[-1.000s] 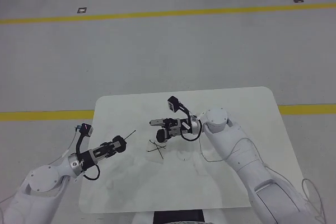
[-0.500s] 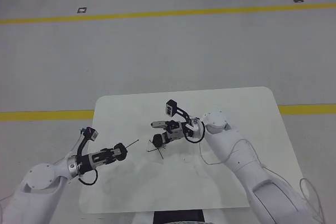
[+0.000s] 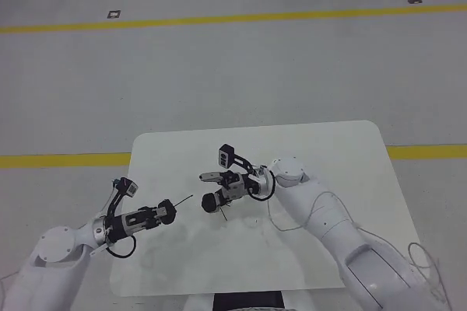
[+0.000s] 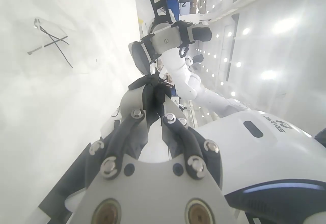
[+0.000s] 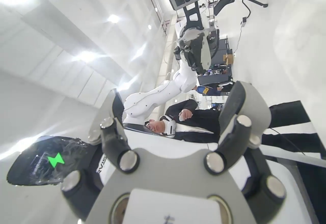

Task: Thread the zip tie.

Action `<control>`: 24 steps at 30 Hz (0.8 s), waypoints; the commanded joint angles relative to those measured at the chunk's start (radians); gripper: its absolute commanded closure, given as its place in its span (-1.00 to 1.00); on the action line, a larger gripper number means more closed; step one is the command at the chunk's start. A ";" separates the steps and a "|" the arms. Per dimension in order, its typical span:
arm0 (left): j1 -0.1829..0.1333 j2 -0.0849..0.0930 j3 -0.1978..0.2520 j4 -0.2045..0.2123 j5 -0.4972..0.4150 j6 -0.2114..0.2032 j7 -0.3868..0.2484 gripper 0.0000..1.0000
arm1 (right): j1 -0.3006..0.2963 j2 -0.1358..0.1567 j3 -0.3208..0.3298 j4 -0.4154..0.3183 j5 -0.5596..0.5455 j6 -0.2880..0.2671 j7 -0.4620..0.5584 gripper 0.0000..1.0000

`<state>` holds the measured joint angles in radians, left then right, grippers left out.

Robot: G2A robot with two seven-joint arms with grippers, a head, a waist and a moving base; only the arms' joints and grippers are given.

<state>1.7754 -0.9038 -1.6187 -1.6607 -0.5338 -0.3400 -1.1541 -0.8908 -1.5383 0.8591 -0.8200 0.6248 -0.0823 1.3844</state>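
Zip tie (image 3: pixel 184 200): you have it clamped in the left pincer (image 3: pixel 167 209), left of centre in the top view, above the lower left part of the white tabletop (image 3: pixel 319 148). Its thin black strap sticks out from the pincer tip toward the upper right of the frame. It points at the right pincer (image 3: pixel 210 189) and stops short of it, so the two are apart.

In the left wrist view, your left pincer (image 4: pixel 150 91) sits at the lower centre of the frame with its black-padded fingers (image 4: pixel 144 100) pressed together. The strap is too thin to make out between them there.

Your right pincer sits near the middle of the top view with its fingers spread apart. The right wrist view shows that same pincer (image 5: pixel 175 105) with a wide gap between its two fingers (image 5: pixel 239 108).

Loose ties (image 3: pixel 221 211) lie on the tabletop just below and right of your right pincer in the top view. In the left wrist view they show at the upper left (image 4: pixel 52 41), thin straps crossing one another flat on the surface.
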 commanded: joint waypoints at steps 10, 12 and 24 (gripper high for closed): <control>0.000 0.000 0.000 0.000 0.000 0.000 0.000 1.00 | -0.033 -0.014 0.006 0.036 0.131 -0.022 0.006 -1.00; 0.000 0.000 0.000 0.000 0.000 0.000 0.000 1.00 | -0.027 -0.020 -0.004 0.055 0.136 -0.031 0.006 -1.00; 0.000 0.000 0.000 0.000 0.000 0.000 0.000 1.00 | 0.009 -0.062 -0.055 0.147 0.160 -0.123 -0.004 -0.40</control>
<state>1.7754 -0.9038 -1.6186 -1.6607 -0.5338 -0.3400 -1.1541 -0.8836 -1.5966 0.8076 -0.6789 0.7847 -0.1991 1.3830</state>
